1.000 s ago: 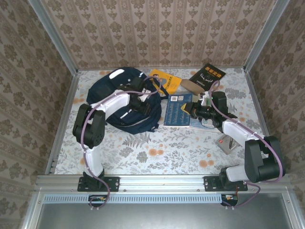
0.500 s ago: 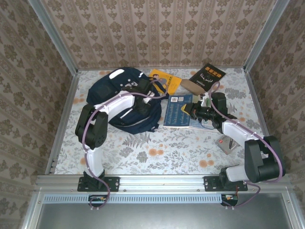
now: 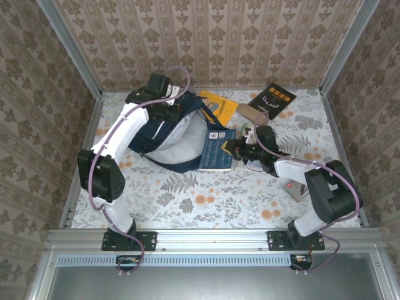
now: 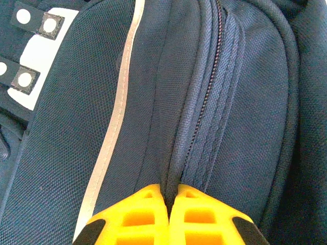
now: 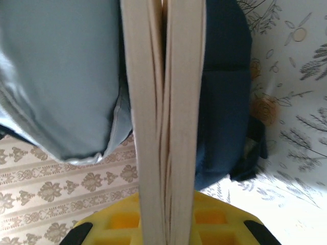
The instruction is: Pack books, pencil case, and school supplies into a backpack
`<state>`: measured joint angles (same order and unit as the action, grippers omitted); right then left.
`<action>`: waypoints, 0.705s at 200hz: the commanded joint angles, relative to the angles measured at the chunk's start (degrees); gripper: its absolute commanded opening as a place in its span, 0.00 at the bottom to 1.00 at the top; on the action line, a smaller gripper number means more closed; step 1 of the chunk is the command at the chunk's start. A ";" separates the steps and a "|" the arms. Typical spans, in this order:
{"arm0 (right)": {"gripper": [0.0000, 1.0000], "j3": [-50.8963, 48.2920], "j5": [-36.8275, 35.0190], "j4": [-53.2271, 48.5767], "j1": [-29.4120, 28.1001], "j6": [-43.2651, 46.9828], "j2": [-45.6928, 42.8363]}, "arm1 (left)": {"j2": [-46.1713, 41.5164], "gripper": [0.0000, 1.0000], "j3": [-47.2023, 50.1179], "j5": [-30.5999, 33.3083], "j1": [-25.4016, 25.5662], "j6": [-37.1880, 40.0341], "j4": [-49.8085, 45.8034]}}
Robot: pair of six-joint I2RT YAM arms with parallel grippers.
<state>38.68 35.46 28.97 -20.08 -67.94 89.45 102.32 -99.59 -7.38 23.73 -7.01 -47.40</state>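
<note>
Left claw, top view: the left claw [image 3: 173, 112] sits left of centre in the upper half. It holds the top edge of the backpack [image 3: 150, 140], whose mouth gapes toward the right and shows pale grey lining [image 3: 182, 134].
Left claw, wrist view: the yellow fingers [image 4: 145, 214] press together on a fold of navy fabric just beside the zipper [image 4: 207, 97]. A white stripe [image 4: 115, 127] runs up the left side.
Right claw, top view: the right claw [image 3: 232, 149], at centre, is clamped on the navy book [image 3: 215, 150]. The book lies at the backpack's mouth with its left edge against the lining.
Right claw, wrist view: cream page edges stand upright between the yellow fingers in two bundles; I cannot tell whether this is one book or two. Lining is at upper left, navy fabric at right.
Other things: the yellow book [image 3: 220, 105] lies just beside the backpack's upper right. The tan case [image 3: 250, 113] and black book [image 3: 273, 99] lie further right.
Edges: the backpack's far side lies near the back wall [image 3: 212, 44]. The black book is near the upper right corner.
Open room: flowered table [image 3: 206, 206] spans the lower band in front of both claws.
</note>
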 commanded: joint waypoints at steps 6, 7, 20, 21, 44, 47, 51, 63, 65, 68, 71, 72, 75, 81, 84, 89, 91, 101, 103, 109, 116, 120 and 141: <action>0.00 4.31 -8.33 11.74 -3.53 -3.83 4.12 | -3.85 0.00 -3.28 -7.82 -1.43 -5.22 0.88; 0.00 4.52 -8.49 11.95 -3.64 -3.89 4.31 | -3.87 0.00 -3.35 -8.00 -1.59 -5.30 0.94; 0.00 7.27 -10.66 14.37 -5.14 -5.13 7.49 | -3.89 0.00 -4.40 -9.90 -2.09 -6.46 1.28; 0.00 7.50 -10.76 14.63 -5.28 -5.25 7.71 | -3.89 0.00 -4.52 -9.96 -2.10 -6.49 1.27; 0.00 13.08 -15.61 16.81 -7.62 -6.93 13.34 | -3.10 0.00 -6.33 -12.06 -2.51 -7.47 0.87; 0.00 13.93 -15.94 16.82 -7.94 -7.01 14.08 | -3.10 0.00 -6.47 -12.38 -2.58 -7.66 0.91; 0.00 15.08 -16.55 16.89 -8.30 -7.07 15.18 | -3.01 0.00 -6.56 -12.83 -2.63 -7.85 0.95; 0.00 18.68 -18.20 16.95 -9.36 -7.72 18.56 | -2.74 0.00 -6.96 -13.70 -2.88 -8.44 1.16; 0.00 19.24 -18.58 17.03 -9.54 -7.84 19.16 | -2.66 0.00 -7.01 -13.89 -2.85 -8.46 1.17; 0.00 20.08 -19.02 17.20 -9.80 -8.12 20.02 | -2.63 0.00 -7.08 -14.01 -2.82 -8.46 1.23; 0.00 20.92 -19.55 17.52 -10.07 -8.35 20.81 | -2.54 0.00 -7.23 -14.17 -2.83 -8.60 1.17; 0.00 21.18 -19.77 17.65 -10.16 -8.39 21.05 | -2.56 0.00 -7.30 -14.21 -2.82 -8.62 1.13; 0.00 21.91 -20.25 18.10 -10.42 -8.75 22.03 | -2.49 0.00 -7.46 -14.32 -2.89 -8.76 1.08; 0.00 23.34 -21.51 19.27 -10.88 -9.31 23.91 | -2.42 0.00 -7.67 -14.71 -2.82 -8.91 1.09; 0.00 24.16 -22.06 19.96 -11.14 -9.65 24.67 | -2.47 0.00 -7.83 -14.90 -2.90 -8.98 1.08; 0.00 25.32 -22.90 21.00 -11.44 -10.06 26.14 | -2.48 0.00 -7.94 -15.03 -2.90 -9.13 1.09; 0.00 25.90 -23.16 21.20 -11.58 -10.29 26.61 | -2.46 0.00 -8.09 -15.08 -2.90 -9.20 1.08; 0.00 28.82 -24.91 20.90 -12.25 -10.89 29.02 | -2.52 0.00 -8.32 -15.20 -2.90 -9.43 1.00; 0.00 29.44 -25.20 20.63 -12.37 -10.89 29.44 | -2.51 0.00 -8.38 -15.27 -2.90 -9.43 1.04; 0.00 31.20 -26.09 19.70 -12.72 -10.90 30.61 | -2.52 0.00 -8.58 -15.45 -2.98 -9.42 0.99; 0.00 33.30 -27.06 18.14 -13.17 -10.81 31.88 | -2.61 0.00 -8.70 -15.47 -2.98 -9.56 0.82; 0.00 34.55 -27.54 17.38 -13.52 -10.60 32.54 | -2.63 0.00 -8.76 -15.64 -2.98 -9.65 0.82; 0.00 40.73 -30.35 13.44 -15.03 -10.37 36.34 | -3.05 0.00 -8.46 -15.82 -2.96 -10.37 0.99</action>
<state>72.27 11.05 43.79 -33.41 -77.01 122.89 101.82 -105.10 -19.90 21.21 -15.55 -49.43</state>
